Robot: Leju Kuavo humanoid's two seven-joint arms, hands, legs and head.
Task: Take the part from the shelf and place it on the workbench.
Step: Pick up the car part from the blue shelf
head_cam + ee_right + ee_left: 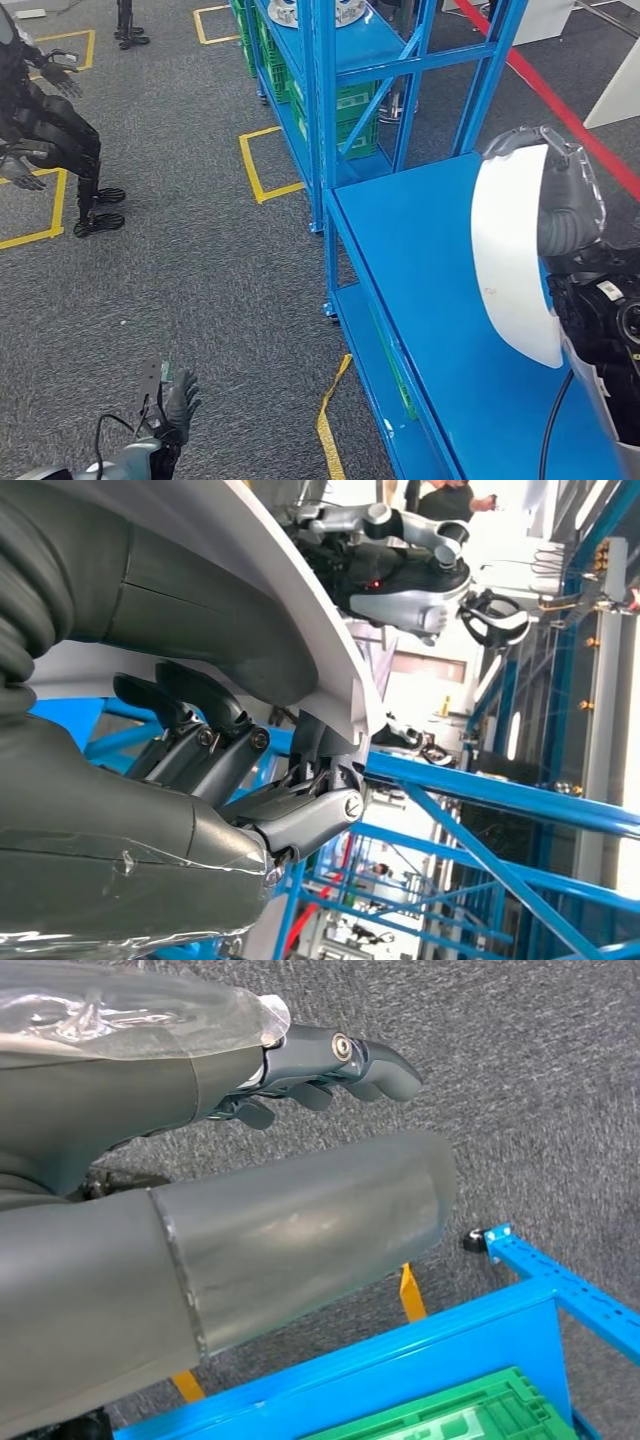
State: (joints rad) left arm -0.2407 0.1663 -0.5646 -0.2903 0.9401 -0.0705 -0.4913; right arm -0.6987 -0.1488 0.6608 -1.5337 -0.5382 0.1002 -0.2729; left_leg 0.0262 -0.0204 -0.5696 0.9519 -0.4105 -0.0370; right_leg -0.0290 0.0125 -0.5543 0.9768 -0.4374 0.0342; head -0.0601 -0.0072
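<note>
The part is a flat white curved plate (512, 250), held upright on edge above the blue workbench top (423, 260) at the right. My right hand (567, 195) grips it along its right rim, dark fingers wrapped over the top. In the right wrist view the white plate (302, 610) lies pinched between thumb and fingers (219, 735). My left hand (175, 408) hangs low at the left over the grey carpet with fingers apart and nothing in it. In the left wrist view its dark fingers (355, 1060) stretch out over the floor.
A blue shelf rack (332, 70) with green crates (355, 115) stands behind the workbench. Yellow tape squares (260, 165) mark the carpet. Another dark robot (53, 130) stands at the far left. A red line (558, 105) crosses the floor at the right.
</note>
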